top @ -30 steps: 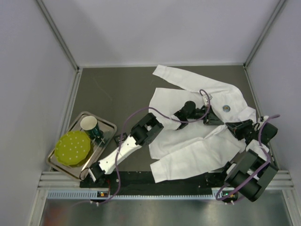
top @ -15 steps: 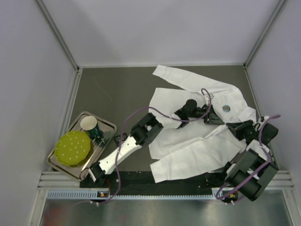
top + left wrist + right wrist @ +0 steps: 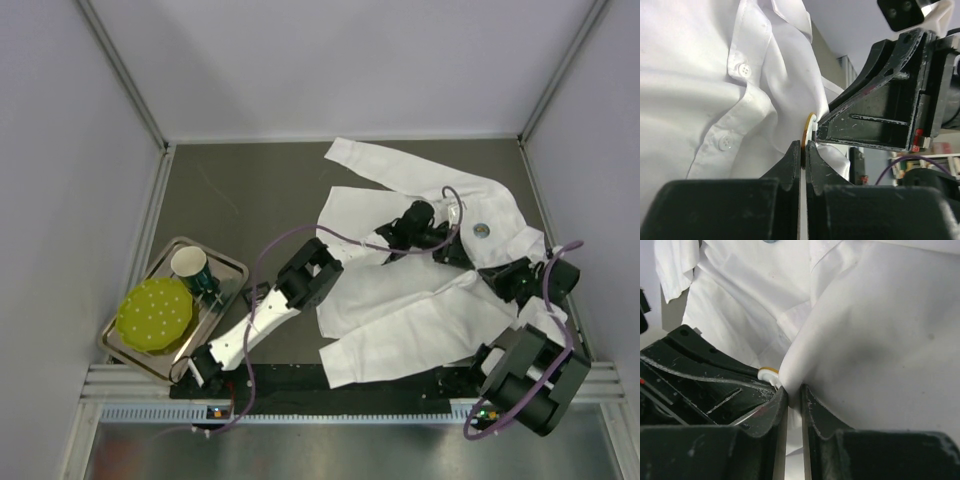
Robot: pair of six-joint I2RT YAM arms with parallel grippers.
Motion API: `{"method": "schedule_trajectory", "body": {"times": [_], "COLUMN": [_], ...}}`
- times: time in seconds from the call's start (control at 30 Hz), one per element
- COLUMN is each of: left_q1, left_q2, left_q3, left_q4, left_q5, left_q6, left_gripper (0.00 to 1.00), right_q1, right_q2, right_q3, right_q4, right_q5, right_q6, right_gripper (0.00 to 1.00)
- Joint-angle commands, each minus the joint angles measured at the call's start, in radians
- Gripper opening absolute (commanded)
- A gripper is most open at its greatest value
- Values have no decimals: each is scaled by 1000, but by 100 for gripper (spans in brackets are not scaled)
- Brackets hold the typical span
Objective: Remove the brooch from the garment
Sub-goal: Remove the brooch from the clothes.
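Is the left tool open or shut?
Shut: in the left wrist view the left tool pinches the edge of a thin gold-rimmed disc at a fold of the shirt.

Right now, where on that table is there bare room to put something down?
Bare: the far-left table, between back wall, tray and shirt. Crowded: the right half, where the left gripper pinches the brooch and the right gripper pinches shirt cloth.

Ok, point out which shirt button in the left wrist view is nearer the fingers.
The lower button, level with the fingertips; the upper button sits higher, farther away.
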Motion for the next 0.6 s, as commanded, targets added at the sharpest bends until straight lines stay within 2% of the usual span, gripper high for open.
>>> {"method": "schedule_trajectory", "body": {"times": [0.0, 0.13, 0.27, 0.43, 0.57], "left_q1": [-109, -132, -170, -202, -196], "left_q2": [-82, -118, -144, -112, -121], "left_q3": [66, 44, 55, 105, 92], "left_q4": [-198, -268, -421, -506, -495], "left_q5": [-19, -73, -184, -234, -219], "left_q6": [263, 395, 602, 671, 670], "left_gripper": [0, 0, 0, 0, 0], "right_q1": [55, 70, 78, 87, 90], "right_q2": [-69, -101, -108, -109, -111], "right_q3": [15, 25, 31, 44, 47], "right_q4": [-7, -25, 4, 54, 112], "right_q5": [-1, 32, 16, -41, -92], "right_q6": [-3, -33, -20, 29, 29], "right_gripper": [14, 15, 15, 15, 17]}}
